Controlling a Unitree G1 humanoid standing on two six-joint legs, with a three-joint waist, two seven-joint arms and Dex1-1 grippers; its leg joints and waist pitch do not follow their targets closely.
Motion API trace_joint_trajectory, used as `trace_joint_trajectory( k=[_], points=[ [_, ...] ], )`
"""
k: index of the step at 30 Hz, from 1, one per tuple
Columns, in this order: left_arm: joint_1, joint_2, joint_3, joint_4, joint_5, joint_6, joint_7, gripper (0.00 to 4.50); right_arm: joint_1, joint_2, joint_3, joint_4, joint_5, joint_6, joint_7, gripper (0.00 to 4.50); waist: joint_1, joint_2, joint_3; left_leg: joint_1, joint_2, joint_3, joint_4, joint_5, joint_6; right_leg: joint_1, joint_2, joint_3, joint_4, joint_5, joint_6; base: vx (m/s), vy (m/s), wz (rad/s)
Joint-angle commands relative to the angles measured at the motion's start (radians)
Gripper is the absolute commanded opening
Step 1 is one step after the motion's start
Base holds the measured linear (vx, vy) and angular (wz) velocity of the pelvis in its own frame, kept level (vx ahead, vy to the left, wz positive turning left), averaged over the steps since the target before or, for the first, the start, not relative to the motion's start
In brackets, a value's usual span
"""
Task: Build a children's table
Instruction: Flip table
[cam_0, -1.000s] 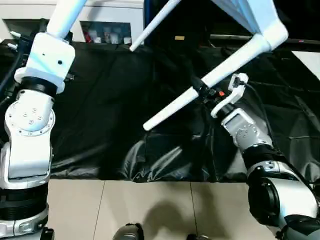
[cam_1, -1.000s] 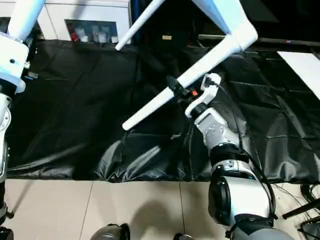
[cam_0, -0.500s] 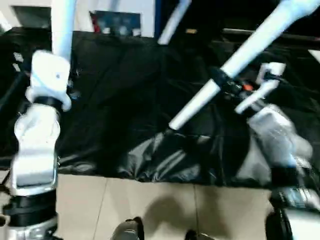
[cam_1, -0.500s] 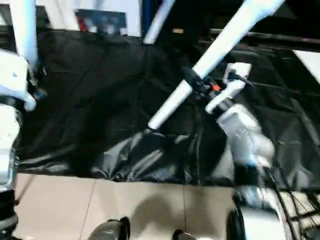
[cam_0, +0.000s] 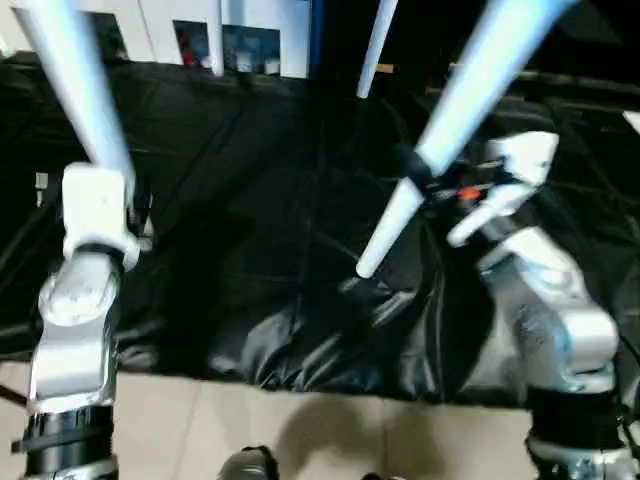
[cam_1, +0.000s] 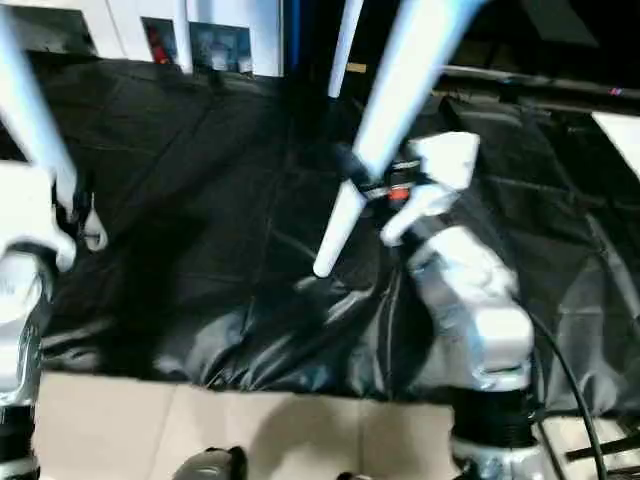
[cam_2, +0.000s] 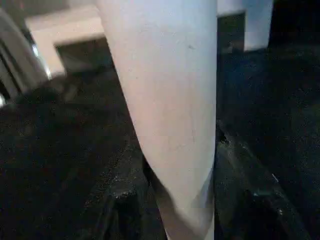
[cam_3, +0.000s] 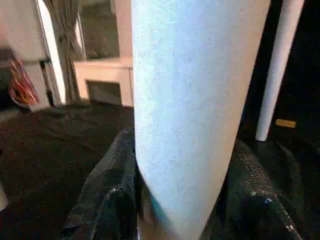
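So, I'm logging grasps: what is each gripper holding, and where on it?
Each holds a leg of the children's table: the right gripper clamps one leg partway along; the left gripper grips another leg near its lower end.

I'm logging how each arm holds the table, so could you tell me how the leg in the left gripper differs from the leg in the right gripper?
The leg in the left gripper leans up toward the robot's left, while the leg in the right gripper leans up toward its right. The left gripper clamps near its leg's lower end; the right gripper clamps higher, leaving the tapered tip free below. Both are white, round and held off the black sheet.
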Motion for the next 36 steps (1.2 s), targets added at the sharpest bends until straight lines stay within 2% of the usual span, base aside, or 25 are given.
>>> trace_joint_trajectory(
  k=[1,2,4,5,6,8,9,10,11,12,14,16,17,18,20,21,22,23,25,28,29,31,32,34,36],
  points=[
    [0.051,0.001,-0.157,0.000,0.083,-0.007,-0.058,1.52,0.035,0.018,0.162,-0.026,-0.052,0.081,-0.005,1.61,-0.010,0.034,-0.060,0.049,0.086,-0.045,-0.075,-0.229,-0.064,0.009,-0.055,0.050,-0.040,0.074,-0.138,0.000,0.000,0.00],
    [0.051,0.001,-0.157,0.000,0.083,-0.007,-0.058,1.52,0.035,0.018,0.162,-0.026,-0.052,0.081,-0.005,1.61,-0.010,0.034,-0.057,0.047,0.087,-0.047,-0.078,-0.246,-0.067,0.010,-0.054,0.050,-0.041,0.051,-0.135,0.000,0.000,0.00],
    [0.079,0.006,-0.153,-0.004,0.083,-0.005,-0.062,1.52,0.042,0.019,0.168,-0.038,-0.074,0.099,-0.026,1.61,-0.015,0.032,-0.046,0.051,0.092,-0.056,-0.095,-0.409,-0.104,0.009,-0.061,0.053,-0.057,-0.156,-0.113,0.000,0.000,0.00],
    [0.083,0.007,-0.153,-0.003,0.083,-0.006,-0.062,1.52,0.044,0.019,0.169,-0.041,-0.076,0.102,-0.029,1.61,-0.016,0.033,-0.042,0.052,0.092,-0.058,-0.098,-0.451,-0.115,0.006,-0.063,0.055,-0.063,-0.215,-0.105,0.000,0.000,0.00],
    [0.089,0.009,-0.154,-0.003,0.082,-0.008,-0.062,1.52,0.047,0.021,0.171,-0.046,-0.080,0.107,-0.035,1.61,-0.019,0.033,-0.034,0.060,0.092,-0.064,-0.100,-0.543,-0.137,-0.004,-0.068,0.059,-0.076,-0.336,-0.087,0.000,0.000,0.00],
    [0.114,0.024,-0.162,-0.005,0.088,-0.012,-0.059,1.52,0.065,0.025,0.196,-0.071,-0.090,0.131,-0.055,1.61,-0.023,0.027,-0.025,0.066,0.090,-0.075,-0.104,-0.641,-0.148,-0.011,-0.074,0.063,-0.091,-0.488,-0.060,0.000,0.000,0.00],
    [0.116,0.025,-0.162,-0.004,0.084,-0.014,-0.062,1.52,0.066,0.026,0.200,-0.074,-0.090,0.134,-0.058,1.61,-0.025,0.028,-0.023,0.070,0.090,-0.080,-0.106,-0.669,-0.149,-0.014,-0.076,0.066,-0.096,-0.534,-0.050,0.000,0.000,0.00],
    [0.117,0.025,-0.162,-0.004,0.071,-0.011,-0.073,1.52,0.068,0.030,0.200,-0.077,-0.079,0.140,-0.056,1.61,-0.025,0.029,-0.024,0.073,0.090,-0.081,-0.105,-0.677,-0.150,-0.016,-0.076,0.067,-0.097,-0.541,-0.048,0.000,0.000,0.00],
    [0.119,0.025,-0.158,-0.006,0.055,-0.007,-0.085,1.52,0.070,0.035,0.199,-0.079,-0.070,0.147,-0.056,1.61,-0.029,0.028,-0.026,0.070,0.090,-0.085,-0.105,-0.666,-0.148,-0.013,-0.075,0.068,-0.095,-0.516,-0.050,0.000,0.000,0.00],
    [0.120,0.025,-0.157,-0.007,0.052,-0.007,-0.087,1.52,0.070,0.035,0.199,-0.080,-0.070,0.148,-0.057,2.17,-0.031,0.027,-0.025,0.070,0.089,-0.084,-0.106,-0.664,-0.147,-0.016,-0.074,0.069,-0.095,-0.508,-0.049,0.000,0.000,0.00],
    [0.124,0.027,-0.149,-0.015,0.040,0.007,-0.091,2.08,0.073,0.041,0.197,-0.087,-0.075,0.157,-0.060,2.31,-0.034,0.029,-0.026,0.067,0.089,-0.084,-0.107,-0.651,-0.147,-0.016,-0.070,0.070,-0.092,-0.476,-0.050,0.000,0.000,0.00],
    [0.129,0.032,-0.133,-0.028,0.026,0.017,-0.094,2.22,0.076,0.047,0.190,-0.094,-0.076,0.165,-0.064,2.37,-0.038,0.031,-0.029,0.061,0.088,-0.084,-0.107,-0.625,-0.147,-0.012,-0.069,0.070,-0.087,-0.437,-0.052,0.000,0.000,0.00],
    [0.133,0.038,-0.120,-0.039,0.017,0.022,-0.096,2.36,0.078,0.052,0.181,-0.098,-0.070,0.169,-0.064,2.58,-0.043,0.028,-0.035,0.054,0.088,-0.081,-0.106,-0.581,-0.141,-0.007,-0.068,0.071,-0.080,-0.390,-0.053,0.000,0.000,0.00],
    [0.139,0.044,-0.110,-0.050,0.011,0.024,-0.097,2.52,0.079,0.056,0.173,-0.102,-0.061,0.174,-0.066,2.71,-0.042,0.033,-0.036,0.058,0.089,-0.079,-0.106,-0.572,-0.142,-0.011,-0.066,0.072,-0.079,-0.372,-0.057,0.000,0.000,0.00],
    [0.153,0.053,-0.091,-0.074,0.001,0.024,-0.095,2.68,0.083,0.061,0.161,-0.110,-0.048,0.181,-0.070,2.80,-0.042,0.032,-0.044,0.053,0.087,-0.074,-0.099,-0.498,-0.132,-0.004,-0.063,0.073,-0.068,-0.271,-0.074,0.000,0.000,0.00],
    [0.164,0.058,-0.080,-0.090,-0.006,0.025,-0.091,2.85,0.085,0.065,0.155,-0.116,-0.038,0.185,-0.070,3.04,-0.039,0.031,-0.050,0.047,0.086,-0.066,-0.091,-0.388,-0.105,0.002,-0.061,0.073,-0.056,-0.145,-0.091,0.000,0.000,0.00],
    [0.171,0.061,-0.075,-0.100,-0.010,0.025,-0.089,2.85,0.088,0.067,0.152,-0.120,-0.032,0.187,-0.070,3.04,-0.039,0.033,-0.060,0.038,0.082,-0.060,-0.078,-0.239,-0.069,0.013,-0.057,0.069,-0.038,0.039,-0.110,0.000,0.000,0.00],
    [0.190,0.066,-0.066,-0.125,-0.017,0.032,-0.087,2.99,0.091,0.069,0.148,-0.126,-0.024,0.192,-0.070,3.16,-0.037,0.038,-0.065,0.036,0.077,-0.055,-0.065,-0.121,-0.039,0.015,-0.050,0.063,-0.025,0.188,-0.130,0.000,0.000,0.00],
    [0.222,0.071,-0.050,-0.169,-0.028,0.046,-0.085,3.18,0.095,0.072,0.140,-0.138,-0.016,0.202,-0.068,3.32,-0.037,0.036,-0.065,0.032,0.075,-0.050,-0.058,-0.056,-0.012,0.018,-0.046,0.058,-0.017,0.271,-0.154,0.000,0.000,0.00],
    [0.276,0.067,-0.016,-0.248,-0.035,0.070,-0.081,3.31,0.106,0.068,0.129,-0.169,-0.007,0.227,-0.061,3.50,-0.037,0.035,-0.063,0.030,0.080,-0.049,-0.058,-0.064,0.004,0.023,-0.049,0.057,-0.018,0.244,-0.178,0.000,0.000,0.00],
    [0.297,0.063,-0.001,-0.279,-0.037,0.079,-0.079,3.44,0.112,0.062,0.126,-0.182,-0.001,0.236,-0.058,3.54,-0.035,0.033,-0.059,0.031,0.085,-0.049,-0.063,-0.107,0.007,0.025,-0.052,0.057,-0.023,0.170,-0.183,0.000,0.000,0.00],
    [0.320,0.060,0.015,-0.309,-0.036,0.086,-0.074,3.63,0.122,0.044,0.127,-0.201,-0.001,0.262,-0.055,3.56,-0.036,0.031,-0.056,0.032,0.087,-0.049,-0.067,-0.140,0.004,0.024,-0.051,0.058,-0.028,0.098,-0.179,0.000,0.000,0.00],
    [0.375,0.044,0.055,-0.363,-0.057,0.075,-0.071,3.66,0.161,-0.009,0.114,-0.250,0.012,0.306,-0.042,3.56,-0.031,0.031,-0.055,0.036,0.091,-0.051,-0.069,-0.166,-0.004,0.025,-0.054,0.059,-0.032,0.053,-0.171,0.000,0.000,0.00],
    [0.395,0.041,0.063,-0.378,-0.071,0.070,-0.076,3.72,0.174,-0.025,0.106,-0.264,0.014,0.321,-0.041,3.56,-0.031,0.027,-0.048,0.035,0.090,-0.049,-0.075,-0.223,-0.016,0.022,-0.053,0.061,-0.041,-0.029,-0.155,0.000,0.000,0.00],
    [0.436,0.029,0.072,-0.422,-0.130,0.083,-0.107,3.72,0.205,-0.036,0.055,-0.282,0.055,0.335,-0.030,3.56,-0.032,0.024,-0.041,0.037,0.088,-0.051,-0.082,-0.307,-0.032,0.015,-0.058,0.066,-0.056,-0.171,-0.141,0.000,0.000,0.00]
  ],
)
